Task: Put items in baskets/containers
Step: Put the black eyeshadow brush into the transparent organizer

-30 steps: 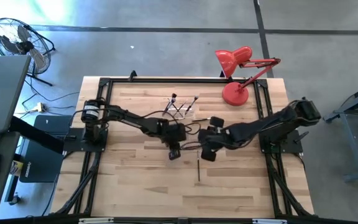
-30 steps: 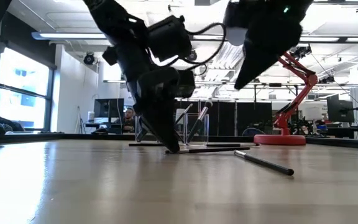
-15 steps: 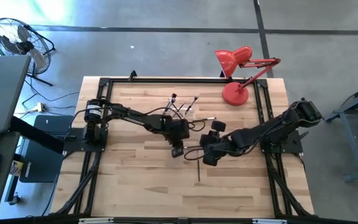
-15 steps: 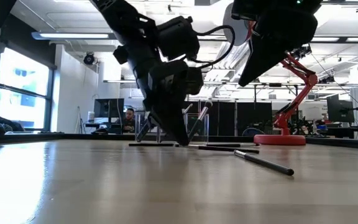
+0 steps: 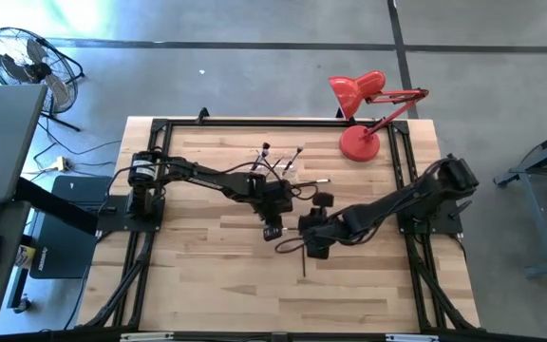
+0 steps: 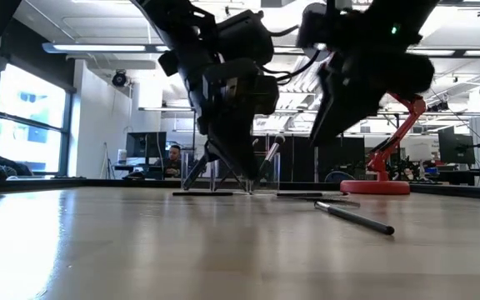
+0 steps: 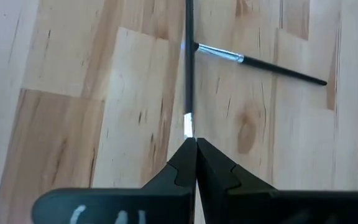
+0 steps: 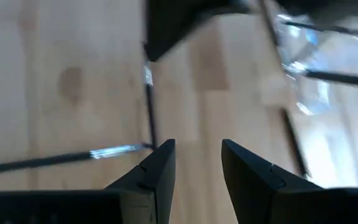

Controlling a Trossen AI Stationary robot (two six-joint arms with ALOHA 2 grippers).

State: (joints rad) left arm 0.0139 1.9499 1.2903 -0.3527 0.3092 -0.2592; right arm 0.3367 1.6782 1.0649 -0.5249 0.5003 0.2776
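A brush is clamped in the left gripper for transfer to the holder, while the right gripper, jaws apart, is positioned over a second brush for pickup.

place: lab/workshop, where I work
floor: bare concrete
far room: monitors, ceiling strip lights, big windows at left
left: floor fan

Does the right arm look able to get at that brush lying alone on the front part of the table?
Probably yes. The right gripper hangs with jaws open almost beside the lone brush, and bare table surrounds it; the left gripper is busy off to the side.
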